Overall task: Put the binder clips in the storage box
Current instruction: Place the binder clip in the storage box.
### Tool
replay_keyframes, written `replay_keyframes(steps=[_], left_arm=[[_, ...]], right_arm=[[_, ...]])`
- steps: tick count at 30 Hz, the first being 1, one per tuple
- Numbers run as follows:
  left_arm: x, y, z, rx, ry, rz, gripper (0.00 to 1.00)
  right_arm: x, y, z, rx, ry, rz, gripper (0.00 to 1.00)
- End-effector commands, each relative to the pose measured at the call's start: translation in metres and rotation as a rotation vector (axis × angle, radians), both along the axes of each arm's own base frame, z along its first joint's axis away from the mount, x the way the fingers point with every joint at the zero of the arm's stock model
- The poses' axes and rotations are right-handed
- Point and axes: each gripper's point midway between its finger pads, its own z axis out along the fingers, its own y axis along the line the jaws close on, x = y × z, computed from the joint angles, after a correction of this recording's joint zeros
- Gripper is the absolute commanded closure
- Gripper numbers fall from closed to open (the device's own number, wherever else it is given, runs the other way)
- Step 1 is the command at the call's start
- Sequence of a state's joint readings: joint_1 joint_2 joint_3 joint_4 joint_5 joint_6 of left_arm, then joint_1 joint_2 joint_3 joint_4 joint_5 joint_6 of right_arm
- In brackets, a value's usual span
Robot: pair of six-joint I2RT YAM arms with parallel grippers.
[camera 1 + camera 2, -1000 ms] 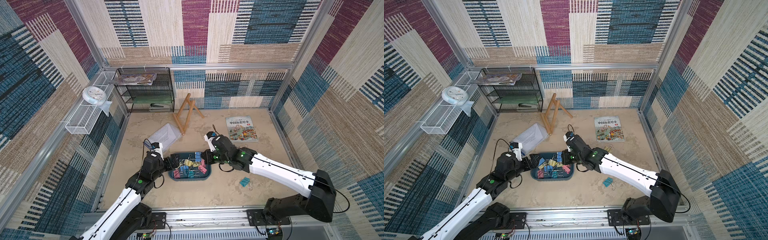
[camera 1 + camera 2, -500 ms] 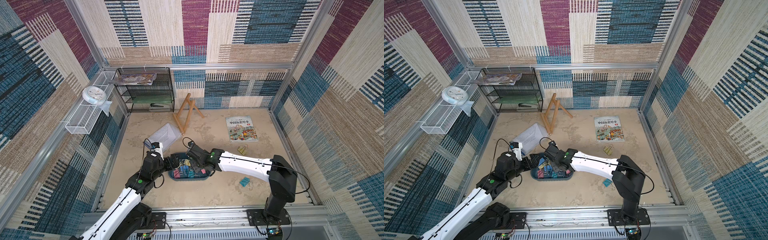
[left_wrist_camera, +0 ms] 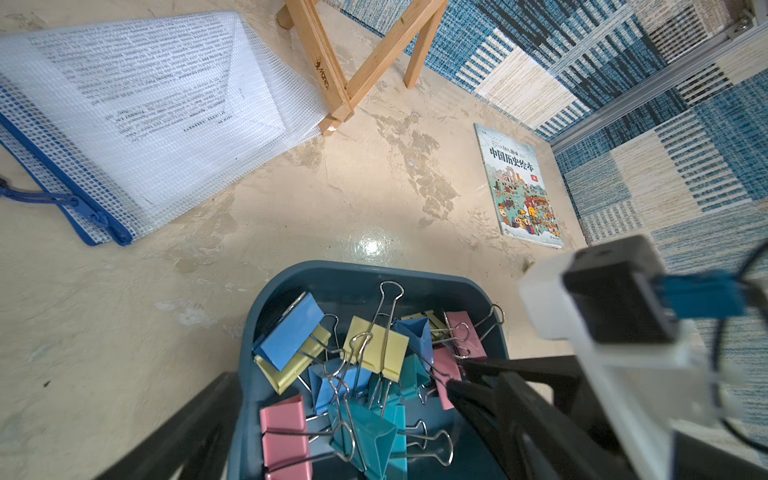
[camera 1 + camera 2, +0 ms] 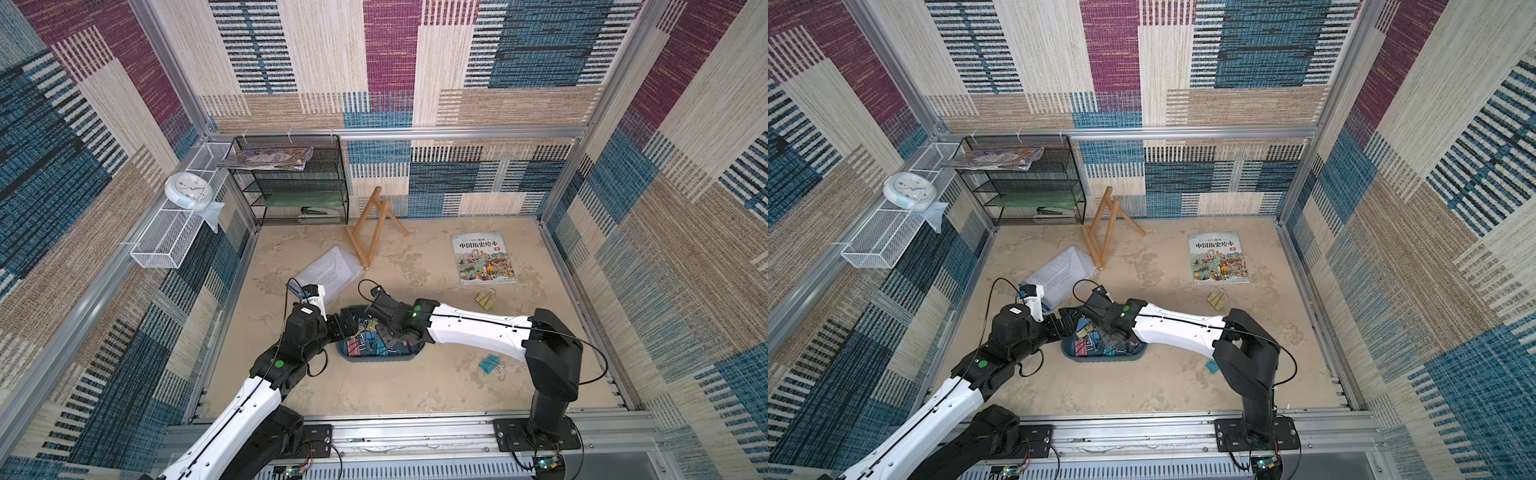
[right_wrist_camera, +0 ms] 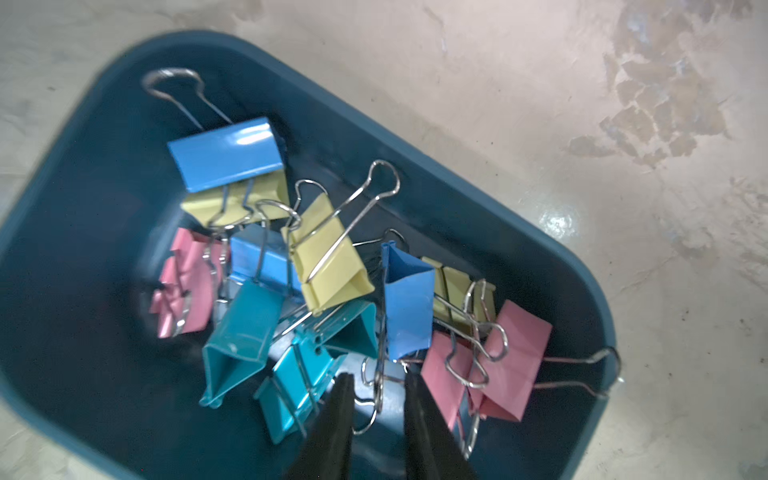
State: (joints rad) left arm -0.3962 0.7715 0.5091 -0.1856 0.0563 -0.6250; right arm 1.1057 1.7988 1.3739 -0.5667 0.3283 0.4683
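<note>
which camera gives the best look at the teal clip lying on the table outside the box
A top view: the loose teal clip lies in full sight on the table. In a top view where the right arm crosses it, only its corner shows. Neither wrist view includes it.

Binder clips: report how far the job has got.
Done: a pile of binder clips lies in the storage box. In hand: the right claw hangs over that pile, jaws parted, no clip clearly gripped. Still to go: a yellow clip by the picture book and a teal clip lie on the table.
</note>
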Motion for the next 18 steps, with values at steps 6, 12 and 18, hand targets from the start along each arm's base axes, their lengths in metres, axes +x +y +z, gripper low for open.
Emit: replay_keyframes(steps=[6, 12, 18], left_arm=[[0.000, 0.003, 0.003, 0.007, -0.013, 0.008, 0.01], [0.000, 0.003, 0.005, 0.007, -0.019, 0.006, 0.01], [0.001, 0.001, 0.005, 0.001, -0.017, 0.004, 0.01]], right_arm=[[0.002, -0.008, 0.077, 0.217, -0.121, -0.047, 0.62], [0.014, -0.073, 0.137, 0.330, -0.355, -0.245, 0.62], [0.027, -0.167, 0.165, 0.506, -0.492, -0.483, 0.62]])
